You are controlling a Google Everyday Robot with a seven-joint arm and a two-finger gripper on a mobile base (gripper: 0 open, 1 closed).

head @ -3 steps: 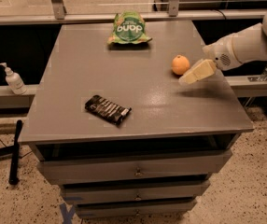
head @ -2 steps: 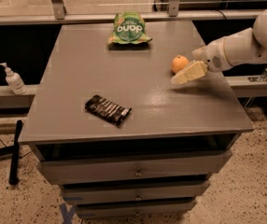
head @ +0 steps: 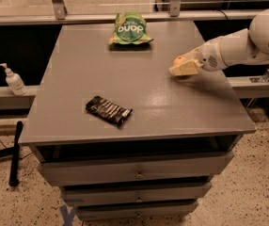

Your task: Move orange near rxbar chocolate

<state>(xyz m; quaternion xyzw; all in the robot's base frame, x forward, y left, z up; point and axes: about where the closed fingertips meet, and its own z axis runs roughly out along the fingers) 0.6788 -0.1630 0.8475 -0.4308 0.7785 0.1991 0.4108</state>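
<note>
The orange (head: 178, 60) sits on the grey table (head: 139, 112) at the right side, mostly hidden behind my gripper (head: 180, 68); only its top left edge shows. The gripper reaches in from the right on a white arm (head: 247, 44) and sits low at the table surface, right at the orange. The rxbar chocolate (head: 108, 110), a flat black wrapper with white lettering, lies near the table's front left, well apart from the orange and the gripper.
A green crinkly snack bag (head: 130, 28) lies at the table's back centre. A soap dispenser bottle (head: 14, 80) stands on a ledge to the left. Drawers (head: 139, 173) sit below the tabletop. A black pole (head: 15, 152) lies on the floor at left.
The gripper has moved left and closed in on the orange, which now shows less than before. The rxbar and the green bag have not moved.
</note>
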